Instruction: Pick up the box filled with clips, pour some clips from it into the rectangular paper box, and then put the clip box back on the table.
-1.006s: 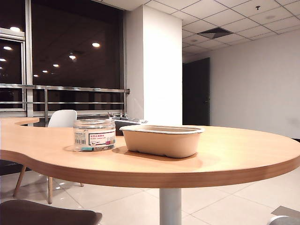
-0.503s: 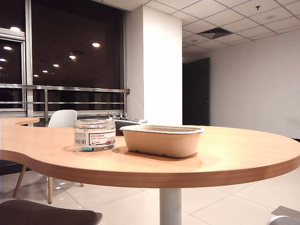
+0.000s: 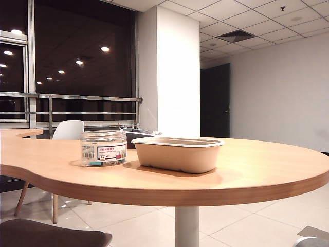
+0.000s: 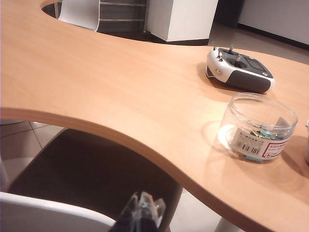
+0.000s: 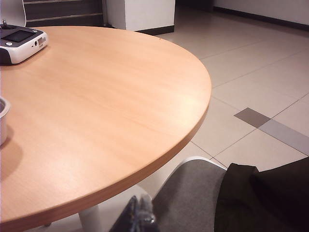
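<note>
Clear labelled clip box, upright

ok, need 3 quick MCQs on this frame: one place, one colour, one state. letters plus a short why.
1. In the exterior view, the clip jar stands where relative to the paper tray?
A. left of it
B. inside it
C. right of it

2. What colour is the paper tray?
A. blue
B. beige-tan
C. black

3. What state is the left gripper in?
A. shut on the jar
B. shut, holding nothing
C. wide open over the tray

Answers:
1 A, the jar sits apart on the table, left of the tray.
2 B, its rim and walls are tan.
3 B, its tips meet below the table edge, away from the jar; the right gripper likewise.
</note>
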